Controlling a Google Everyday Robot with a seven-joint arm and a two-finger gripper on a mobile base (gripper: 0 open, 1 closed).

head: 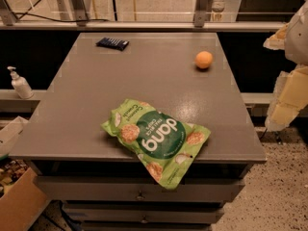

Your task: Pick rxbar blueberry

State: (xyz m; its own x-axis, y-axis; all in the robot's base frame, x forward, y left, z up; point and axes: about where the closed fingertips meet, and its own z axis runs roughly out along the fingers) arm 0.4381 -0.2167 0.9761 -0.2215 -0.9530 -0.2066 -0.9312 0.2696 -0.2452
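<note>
A large green dang chip bag (pixel 156 139) lies near the front of the grey table (pixel 72 109), 1 corner hanging over the front edge above the drawers (pixel 139 189). An orange ball (pixel 204 60) sits toward the far right, well apart from the bag. A white pump bottle (pixel 20 83) stands on a ledge to the left.

The rxbar blueberry (pixel 112 43) lies flat at the far left corner of the table, a small dark navy bar with a glossy wrapper and nothing touching it.

The gripper (pixel 290 93) hangs off the table's right side, well away from the bar; it is spread wide open.
</note>
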